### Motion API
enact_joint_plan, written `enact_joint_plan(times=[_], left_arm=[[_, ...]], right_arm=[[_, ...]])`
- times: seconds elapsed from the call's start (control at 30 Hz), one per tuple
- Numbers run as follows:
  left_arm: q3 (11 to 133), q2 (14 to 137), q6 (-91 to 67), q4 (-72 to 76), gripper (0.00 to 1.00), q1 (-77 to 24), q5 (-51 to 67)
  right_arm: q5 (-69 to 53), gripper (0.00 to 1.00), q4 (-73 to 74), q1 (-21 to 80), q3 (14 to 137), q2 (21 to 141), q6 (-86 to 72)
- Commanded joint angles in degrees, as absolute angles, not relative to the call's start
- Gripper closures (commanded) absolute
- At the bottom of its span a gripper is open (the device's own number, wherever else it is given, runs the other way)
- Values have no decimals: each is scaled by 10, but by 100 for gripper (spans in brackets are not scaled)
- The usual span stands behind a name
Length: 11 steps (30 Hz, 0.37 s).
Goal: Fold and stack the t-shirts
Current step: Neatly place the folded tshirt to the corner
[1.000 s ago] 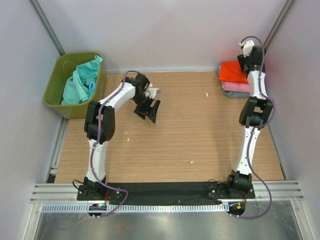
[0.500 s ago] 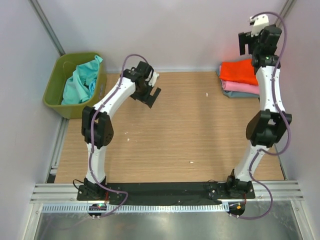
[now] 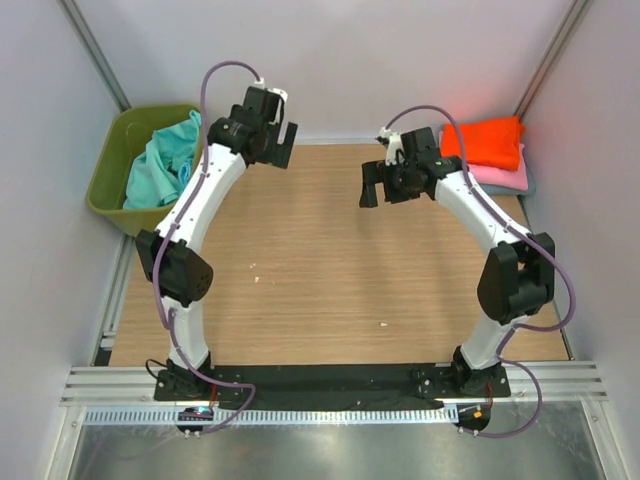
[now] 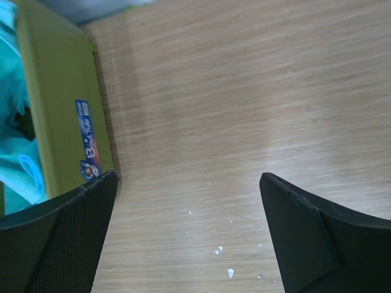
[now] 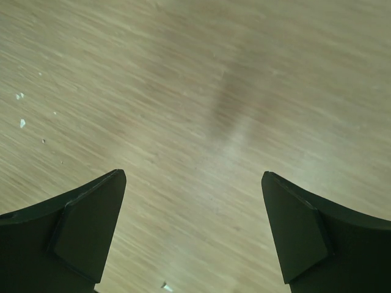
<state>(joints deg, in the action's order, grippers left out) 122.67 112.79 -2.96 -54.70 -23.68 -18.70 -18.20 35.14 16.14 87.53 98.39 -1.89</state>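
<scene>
A folded stack of t-shirts sits in the back right corner, with the orange t-shirt on top, the pink one under it and a grey-blue edge at the bottom. Teal t-shirts lie crumpled in the bin; in the left wrist view their cloth shows at the left edge. My left gripper hangs open and empty over the table beside the bin. Left of the stack, my right gripper is open above bare wood, holding nothing.
The olive-green bin stands off the table's back left corner. Pale walls close in the back and sides. Small white crumbs dot the wooden table.
The left gripper rose and moved back toward the bin. The right gripper left the stack and swung left over the table. Both jaws widened.
</scene>
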Motion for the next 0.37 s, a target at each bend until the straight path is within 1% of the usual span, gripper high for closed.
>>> enact_joint_plan(times=[0.0,0.1,0.13,0.2,0.33], left_arm=[[1283,1112,-24,-528,0,-225,-207],[1290,1116,-3,-520,1,-200,-190],[1318,1121,-3,-532,1,-179,-182],[1344,1135,-12,-551,0,-161,-159],[1288,1110,15,-537,1,-159,-179]], right_arm=[[-99,0,412,192,935,965,-90],[-84,0,467,199,1002,1005,-112],[-80,0,490,200,1036,1016,-118],[-89,0,485,200,1055,1046,-104],[-62,0,469,199,1105,1116,-79]])
